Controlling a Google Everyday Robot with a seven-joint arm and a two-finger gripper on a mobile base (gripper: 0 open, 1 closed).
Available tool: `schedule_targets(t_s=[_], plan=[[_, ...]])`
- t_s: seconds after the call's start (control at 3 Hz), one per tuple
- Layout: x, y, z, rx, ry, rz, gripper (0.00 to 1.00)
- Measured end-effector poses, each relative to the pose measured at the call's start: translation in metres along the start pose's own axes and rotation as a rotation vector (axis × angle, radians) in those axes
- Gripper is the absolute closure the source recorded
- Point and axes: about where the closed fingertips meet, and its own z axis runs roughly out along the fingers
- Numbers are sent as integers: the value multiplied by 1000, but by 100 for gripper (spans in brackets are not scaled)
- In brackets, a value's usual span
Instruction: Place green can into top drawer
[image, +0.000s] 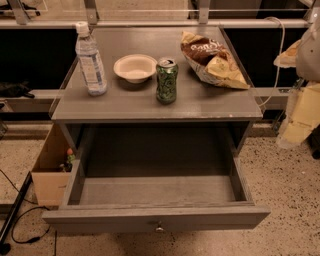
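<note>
Grey counter (125, 102) holds the green can (166, 80) upright near its front edge, above the open top drawer (100, 218). Likely light, slick and dentable, it suits a gentle mid-body grip. Pincer (300, 115) hangs far right, fully open.

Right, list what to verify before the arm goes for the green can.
1. Top drawer pulled out, with bare floor showing: ok.
2. Green can upright on the tabletop, near the front edge: ok.
3. Space around the can: the bowl sits close on one side and the chip bag on the other, neither touching it: ok.
4. Water bottle stands well apart from the can: ok.
5. Pincer appears to be the pale shape at the right edge of the view, off the table and far from the can; open and ready to grasp: ok.
</note>
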Motion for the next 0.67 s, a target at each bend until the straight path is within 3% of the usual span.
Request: schedule_targets(t_s=[0.33, 0.67], plan=[[-1, -1, 1, -2, -12, 4, 0], [-13, -21, 8, -37, -168, 59, 0]])
